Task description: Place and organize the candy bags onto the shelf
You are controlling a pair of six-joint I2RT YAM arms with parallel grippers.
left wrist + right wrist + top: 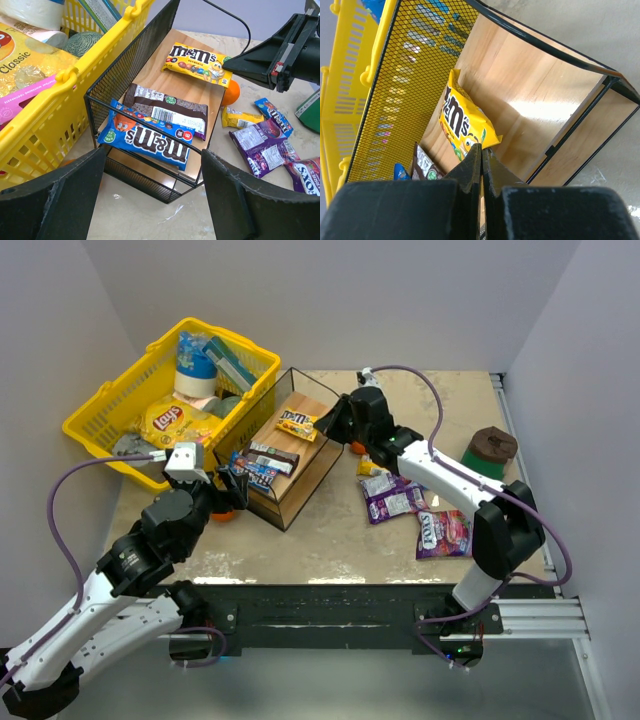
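Yellow plastic forms the basket point(100, 420) at the far left of the desk point(340, 540); it holds a Lay's chip bag point(175, 422), a white tub with a blue band point(195, 365) and a teal box point(230, 360). Just right of it, touching its side, stands the shelf point(290, 455), black wire with pale wooden boards. On the far part of its upper board lies a yellow M&M's packet point(196, 61). On the near part of the same board a brown packet point(167, 107) lies flat, with a blue M&M's packet point(150, 137) overlapping its near edge and jutting past the front of the board. The left hand point(152, 152) hovers near the front of the shelf, its fingers spread wide with nothing between them. The right hand point(481, 148) reaches in from the right with its fingers pressed together, their tips at the corner of the yellow packet; whether they nip its edge cannot be told. An orange point(231, 92) sits against the shelf's right side. To the right, loose on the desk, lie a small yellow packet point(240, 118), a small blue packet point(272, 114), purple packets point(392, 502) and, nearer, a pink and purple one point(443, 533). A green and brown object point(490, 450) sits at the far right. The desk top is beige and scuffed, closed in by plain pale walls point(400, 300).
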